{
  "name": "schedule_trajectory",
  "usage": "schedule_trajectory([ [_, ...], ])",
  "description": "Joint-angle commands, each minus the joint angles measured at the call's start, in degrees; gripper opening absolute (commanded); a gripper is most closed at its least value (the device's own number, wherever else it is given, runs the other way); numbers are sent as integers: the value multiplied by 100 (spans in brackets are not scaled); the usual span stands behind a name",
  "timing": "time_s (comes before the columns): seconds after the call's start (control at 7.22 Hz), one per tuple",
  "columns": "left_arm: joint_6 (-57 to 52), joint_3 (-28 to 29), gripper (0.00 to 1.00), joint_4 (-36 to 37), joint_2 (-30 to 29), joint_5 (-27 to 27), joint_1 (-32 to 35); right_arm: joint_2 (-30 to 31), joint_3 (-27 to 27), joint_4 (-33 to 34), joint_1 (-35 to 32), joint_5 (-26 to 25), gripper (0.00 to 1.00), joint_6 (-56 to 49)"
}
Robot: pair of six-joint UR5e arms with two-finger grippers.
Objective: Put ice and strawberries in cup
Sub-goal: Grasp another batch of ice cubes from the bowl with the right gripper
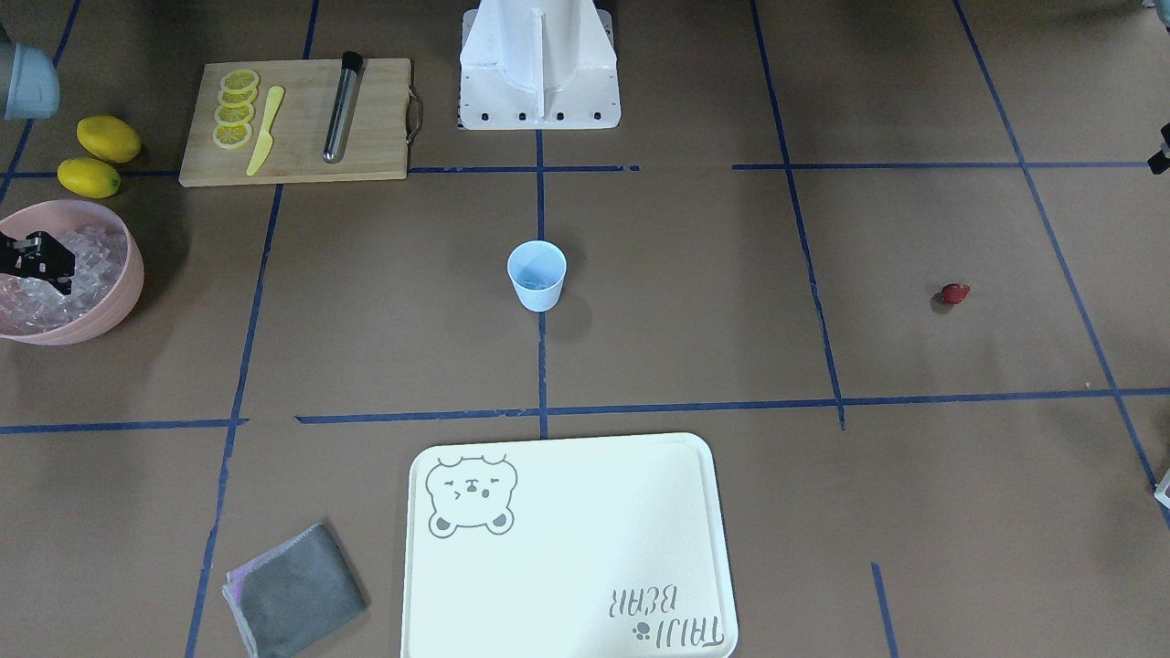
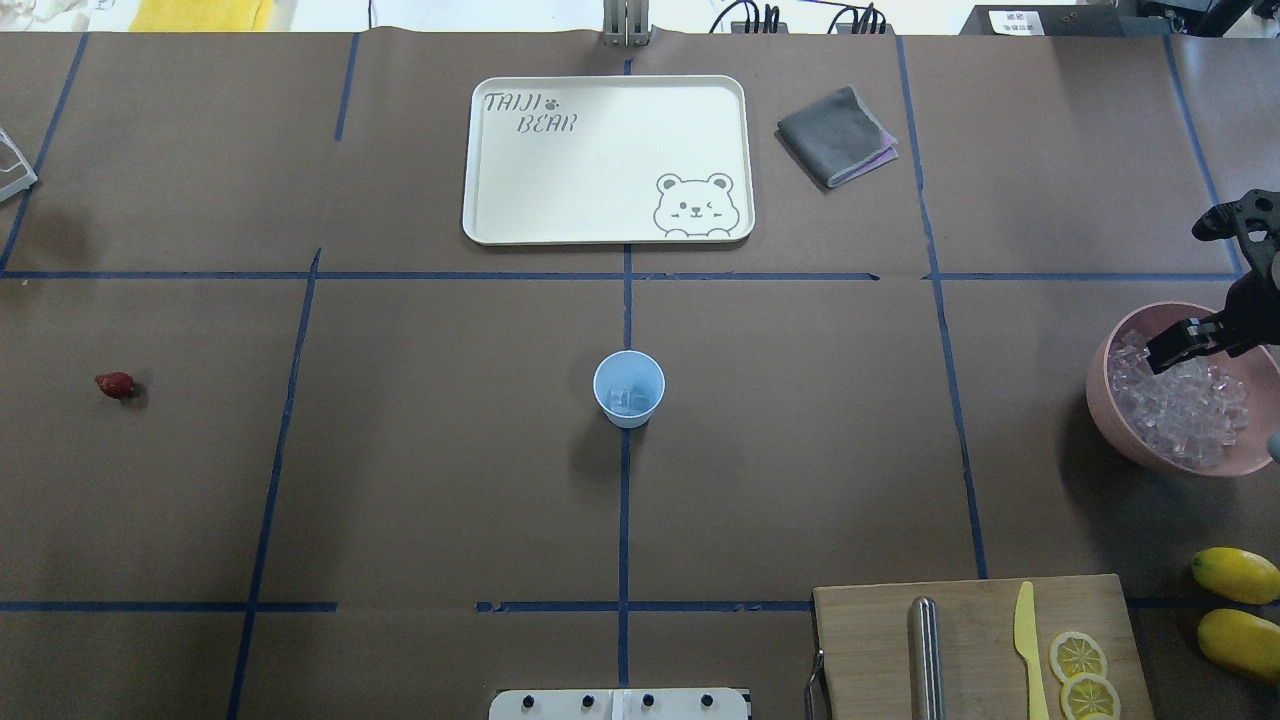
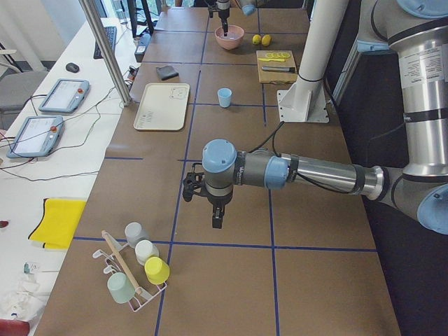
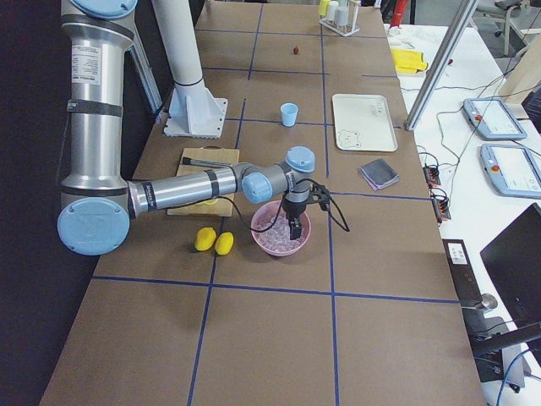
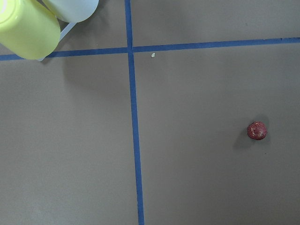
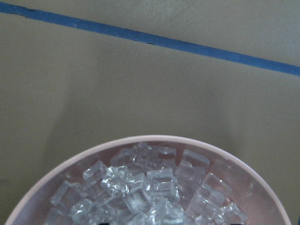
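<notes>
The pale blue cup (image 2: 628,388) stands upright at the table's middle with a few clear cubes inside; it also shows in the front view (image 1: 537,274). The ice (image 2: 1185,410) fills the pink bowl (image 2: 1110,400) at my right end. My right gripper (image 2: 1190,340) hangs just over the ice; its jaws are not clear. The right wrist view shows only ice (image 6: 140,187), the bowl's rim (image 6: 61,173) and the table with blue tape. The dark red strawberry (image 2: 115,385) lies alone far left, also in the left wrist view (image 5: 257,131). My left gripper (image 3: 217,220) shows only in the left side view; it is open.
A wooden board (image 2: 980,640) with lemon slices, a yellow knife (image 2: 1028,650) and a metal rod (image 2: 925,655) lies front right. Two lemons (image 2: 1235,575) lie beside it. A white bear tray (image 2: 600,230) and grey cloth (image 2: 835,135) lie far side. A cup rack (image 3: 136,269) stands at the left end.
</notes>
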State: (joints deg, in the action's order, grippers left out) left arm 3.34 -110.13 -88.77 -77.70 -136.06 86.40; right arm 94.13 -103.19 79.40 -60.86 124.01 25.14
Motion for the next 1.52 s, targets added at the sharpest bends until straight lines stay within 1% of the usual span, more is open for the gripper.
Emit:
schedule_trajectory([
  [0.0,0,9,100,0,0,0,0,0,45,-12,-5,123,88,123],
  [0.14,0,9,100,0,0,0,0,9,62,-12,4,123,85,132],
  [0.28,0,9,100,0,0,0,0,9,63,-12,-5,123,76,149],
  [0.55,0,0,100,0,0,0,0,18,80,-12,-5,123,51,150],
  [0.97,0,-9,100,0,0,-9,0,62,45,-12,-5,132,19,141],
  [1.11,0,-9,100,0,0,0,0,71,28,-21,-13,141,3,149],
  [1.25,9,-9,100,0,0,0,0,149,-86,-21,-22,149,0,149],
  [1.39,9,-9,100,0,0,-9,0,254,-452,-3,-92,158,0,149],
])
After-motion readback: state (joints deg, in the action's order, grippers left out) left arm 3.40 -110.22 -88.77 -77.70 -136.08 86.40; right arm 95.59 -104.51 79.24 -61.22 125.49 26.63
